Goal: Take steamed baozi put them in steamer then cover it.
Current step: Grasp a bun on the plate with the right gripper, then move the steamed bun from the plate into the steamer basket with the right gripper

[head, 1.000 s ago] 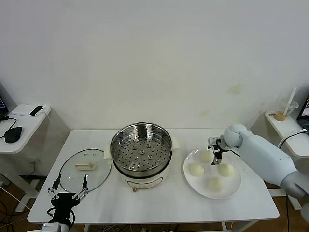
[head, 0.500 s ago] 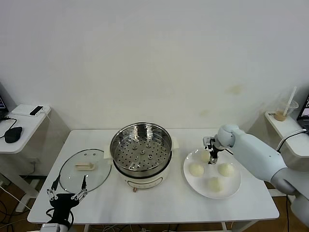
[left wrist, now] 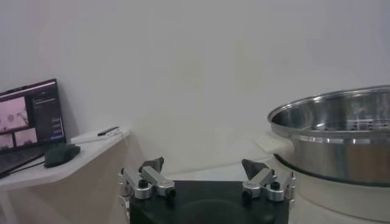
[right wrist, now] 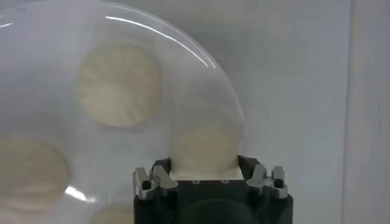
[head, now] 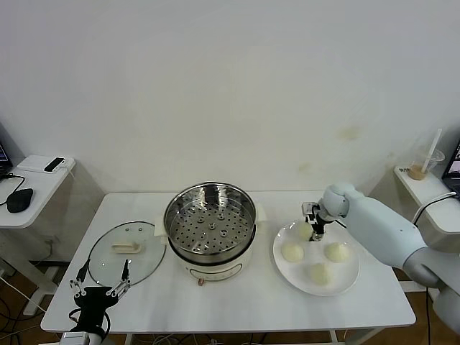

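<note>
Four steamed baozi [head: 321,253] sit on a white plate [head: 346,282] just to the right of the steamer [head: 210,218], whose perforated tray is empty. The right gripper [head: 315,231] is down on the bun at the plate's far edge, the one nearest the wall. In the right wrist view that bun [right wrist: 206,152] fills the gap between the two fingers [right wrist: 161,172], which sit against its sides, clamped on it or very nearly so. The bun is round and has no long axis, so approach direction matters little; what counts is that it lies squarely between the jaws, as it appears to. The other three baozi rest on the plate's nearer half.

The steamer stands left of the plate, so the likely next move is a lift and a carry leftward over the steel rim. The right arm is much the nearer to the buns. The cover [head: 126,251] lies flat on the table [head: 251,305] on the steamer's left, and the left gripper [head: 100,282], fingers spread wide, hangs idle at the table's front edge just in front of it.
</note>
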Available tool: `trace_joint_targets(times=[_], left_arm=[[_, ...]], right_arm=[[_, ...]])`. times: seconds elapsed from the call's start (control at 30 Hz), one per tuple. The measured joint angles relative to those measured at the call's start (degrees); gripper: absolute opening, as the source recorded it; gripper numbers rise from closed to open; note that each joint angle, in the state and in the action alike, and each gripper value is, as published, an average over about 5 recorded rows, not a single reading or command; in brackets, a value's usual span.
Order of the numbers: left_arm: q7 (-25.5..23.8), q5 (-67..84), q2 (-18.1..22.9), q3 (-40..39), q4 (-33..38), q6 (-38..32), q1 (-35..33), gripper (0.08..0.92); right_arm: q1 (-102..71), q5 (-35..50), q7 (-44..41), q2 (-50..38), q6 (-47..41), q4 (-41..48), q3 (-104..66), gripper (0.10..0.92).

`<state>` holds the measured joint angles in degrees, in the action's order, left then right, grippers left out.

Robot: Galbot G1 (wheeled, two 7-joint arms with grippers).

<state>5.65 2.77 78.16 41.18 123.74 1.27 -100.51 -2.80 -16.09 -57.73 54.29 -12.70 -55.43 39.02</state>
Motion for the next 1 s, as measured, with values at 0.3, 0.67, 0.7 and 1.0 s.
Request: trace_joint_targets(times=[0.3, 0.67, 0.7, 1.0], left_arm=[[0.00, -0.05, -0.03, -0.58, 0.18, 0.01, 0.05, 0.823], [0.01, 0.10, -0.96, -1.32, 0.32, 0.16, 0.20, 0.823], [0.01, 0.20, -1.03, -1.34, 0.32, 0.19, 0.24, 0.823], [-0.16, 1.26, -1.26, -1.31, 0.33, 0.31, -0.31, 0.823]], right_arm=[[3.05, 3.16, -1.55, -3.76, -0.34, -5.57, 2.13, 0.638], [13.63, 12.14, -2.78, -8.23, -0.99, -15.11, 7.98, 0.645], [14.99, 13.10, -2.74, -8.25, -1.00, -15.78, 8.75, 0.645], [27.09, 22.05, -1.19, -5.05, -0.38, -18.84, 16.43, 0.645]])
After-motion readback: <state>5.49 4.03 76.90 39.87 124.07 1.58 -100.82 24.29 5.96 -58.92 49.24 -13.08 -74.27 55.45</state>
